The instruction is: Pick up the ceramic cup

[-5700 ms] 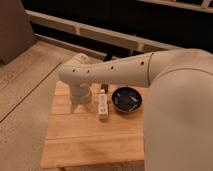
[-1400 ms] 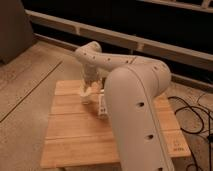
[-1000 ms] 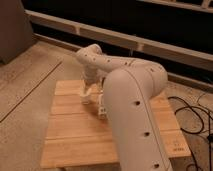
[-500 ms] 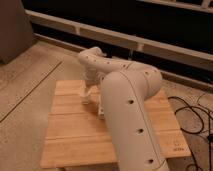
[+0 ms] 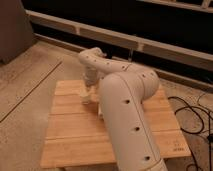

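Note:
My gripper (image 5: 87, 94) hangs down from the wrist (image 5: 90, 75) over the back left part of the wooden table (image 5: 75, 135), low and close to the boards. A small cream-white shape (image 5: 85, 97) sits right at its tip; it looks like the ceramic cup, though I cannot separate it from the gripper. My thick white arm (image 5: 125, 110) crosses the middle of the table and hides whatever lies behind it, including the dark bowl and the long white bar.
Black cables (image 5: 200, 107) lie on the floor to the right of the table. A low ledge with a rail (image 5: 150, 45) runs along the back. Speckled floor (image 5: 25, 85) lies to the left.
The arm's bulk has swung slightly left and nearer the camera. The gripper has moved sideways and down to the back left of the table.

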{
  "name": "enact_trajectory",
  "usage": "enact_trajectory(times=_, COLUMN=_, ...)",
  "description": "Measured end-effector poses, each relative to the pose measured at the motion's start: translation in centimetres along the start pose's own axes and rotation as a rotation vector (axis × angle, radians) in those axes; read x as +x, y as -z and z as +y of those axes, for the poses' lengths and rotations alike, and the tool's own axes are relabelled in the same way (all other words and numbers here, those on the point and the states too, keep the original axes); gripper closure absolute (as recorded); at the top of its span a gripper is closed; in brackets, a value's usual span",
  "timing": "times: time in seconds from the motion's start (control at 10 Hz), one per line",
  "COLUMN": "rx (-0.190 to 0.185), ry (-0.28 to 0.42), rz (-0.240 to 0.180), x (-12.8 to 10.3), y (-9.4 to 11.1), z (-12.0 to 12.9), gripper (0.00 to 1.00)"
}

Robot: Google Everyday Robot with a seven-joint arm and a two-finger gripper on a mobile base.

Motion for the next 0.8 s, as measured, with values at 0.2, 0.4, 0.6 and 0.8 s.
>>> enact_trajectory(times=0.2, rx=-0.037, ry=0.001, rz=-0.037, x=-0.4, y=1.2, z=0.4, gripper=0.98)
enact_trajectory(times=0.4, rx=-0.093, ry=0.039, rz=-0.142, x=-0.9, y=5.1, z=2.5, gripper=0.98)
enact_trajectory(times=0.6, rx=-0.110, ry=0.094, rz=-0.259, x=0.4, y=9.9, z=4.5, gripper=0.98)
enact_trajectory(times=0.8, rx=-0.110, ry=0.108, rz=-0.316, x=1.4, y=12.3, z=5.1, gripper=0.98)
